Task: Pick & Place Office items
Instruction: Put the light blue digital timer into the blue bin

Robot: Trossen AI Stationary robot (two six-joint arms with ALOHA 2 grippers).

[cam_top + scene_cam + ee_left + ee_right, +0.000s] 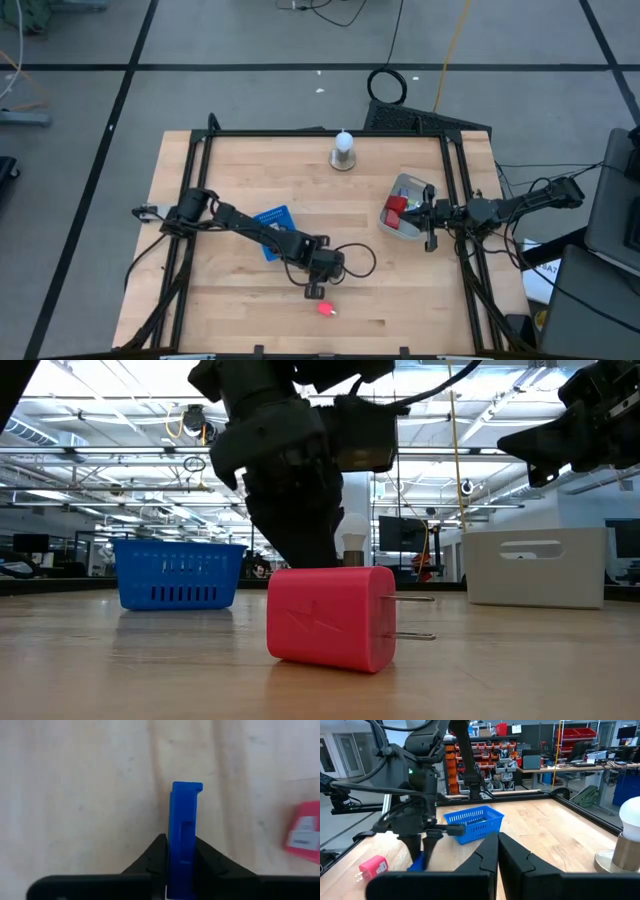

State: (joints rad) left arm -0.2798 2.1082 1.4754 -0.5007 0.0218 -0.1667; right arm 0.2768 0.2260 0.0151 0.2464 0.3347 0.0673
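**A:** Why is the left gripper [180, 855] down so low near the front of the table [240, 310]?

**B:** Its jaws have pinched narrow on a small blue block [183, 835], which stands on edge between the fingertips. That upright, thin-side grip probably suits the fingers, since the flat faces give them something square to press on.

**A:** And the red thing next to it?

**B:** A red plug-in charger [332, 618], lying on its side on the wood with its two prongs pointing out level (it sits just beside the left gripper, not touched). I'd judge it is waiting its turn.

**A:** Where would the pieces go?

**B:** Likely one of the bins. A blue basket [472, 822] sits behind the left arm, and a grey container [404, 207] with red pieces already in it sits by the right side rail.

**A:** And the right gripper [498, 851]?

**B:** Parked next to that grey container, fingers closed together on nothing, out of the left arm's way.
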